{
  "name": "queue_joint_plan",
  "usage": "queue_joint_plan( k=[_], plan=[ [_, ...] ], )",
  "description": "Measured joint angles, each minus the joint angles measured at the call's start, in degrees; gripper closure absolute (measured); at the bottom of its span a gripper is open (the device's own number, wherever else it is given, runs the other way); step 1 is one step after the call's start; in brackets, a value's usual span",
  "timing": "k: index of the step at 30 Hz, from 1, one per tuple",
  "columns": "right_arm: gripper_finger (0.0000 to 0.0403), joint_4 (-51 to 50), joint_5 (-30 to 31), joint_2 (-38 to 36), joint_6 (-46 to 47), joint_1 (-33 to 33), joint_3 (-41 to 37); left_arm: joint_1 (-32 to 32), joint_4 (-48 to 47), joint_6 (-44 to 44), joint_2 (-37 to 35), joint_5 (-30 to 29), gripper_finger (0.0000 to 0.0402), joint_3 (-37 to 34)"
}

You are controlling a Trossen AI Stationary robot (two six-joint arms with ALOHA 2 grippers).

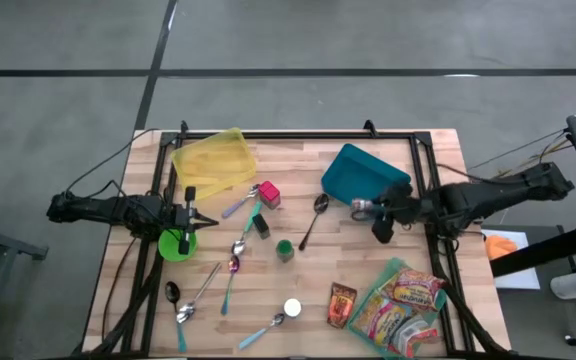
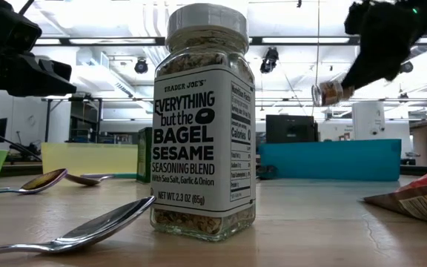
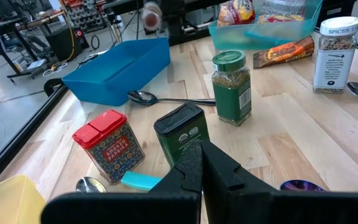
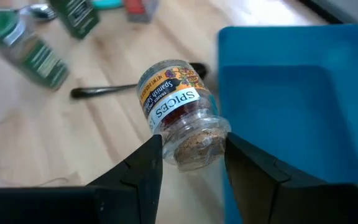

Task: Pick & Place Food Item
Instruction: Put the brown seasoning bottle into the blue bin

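A small glass spice jar [image 4: 178, 106] with a cork stopper and an orange label hangs in the air beside the blue bin [image 1: 363, 172], and my right gripper [image 1: 376, 212] is shut on it. In the low view the jar [image 2: 330, 93] shows high above the table, sticking out of the dark gripper. My left gripper [image 1: 190, 215] waits shut at the table's left, above the green bowl [image 1: 174, 245], with nothing in it. My right gripper pinches the jar's cork-stoppered end [image 4: 197, 146] between its two fingers [image 4: 146, 163], one on each side. The fingers slant down from the table's right side, and the jar points away along them. The jar is lifted clear, lying tilted near level.
A yellow bin [image 1: 213, 160] stands at the far left. Spice tins [image 3: 107, 144], a green-lidded jar [image 3: 231, 86], several spoons [image 1: 313, 218] and a bagel seasoning jar [image 2: 203, 122] are spread over the middle. Snack packets [image 1: 403, 302] lie at the near right.
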Motion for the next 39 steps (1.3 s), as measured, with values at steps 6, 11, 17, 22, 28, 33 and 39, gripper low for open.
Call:
queue_joint_plan(
  k=[6, 11, 17, 22, 28, 33, 39],
  plan=[
    [0.0251, -15.28, -0.32, 3.33, 2.20, -5.18, 12.40, -0.01, 0.00, 0.00, 0.00, 0.00, 0.0401, 0.01],
    [0.0251, -31.42, -4.50, 8.71, 7.49, -10.16, 21.13, 0.01, 0.00, 0.00, 0.00, 0.00, 0.0401, 0.01],
    [0.0251, -40.94, -9.19, 16.09, 8.13, -15.30, 26.62, -0.01, 0.00, 0.00, 0.00, 0.00, 0.0401, 0.00],
    [0.0251, -42.86, -13.23, 22.45, 3.74, -18.36, 28.17, -0.01, 0.00, 0.00, 0.00, 0.00, 0.0401, 0.01],
    [0.0251, -45.84, -13.23, 29.51, 0.56, -21.42, 27.41, 0.00, 0.00, 0.00, 0.00, 0.00, 0.0401, 0.01],
    [0.0251, -47.12, -11.31, 32.92, -0.86, -23.88, 26.98, 0.01, 0.00, 0.00, 0.00, 0.00, 0.0401, -0.01],
    [0.0251, -47.07, -8.66, 33.40, -2.65, -27.30, 26.95, 0.01, 0.00, 0.00, 0.00, 0.00, 0.0401, 0.01]
  ],
)
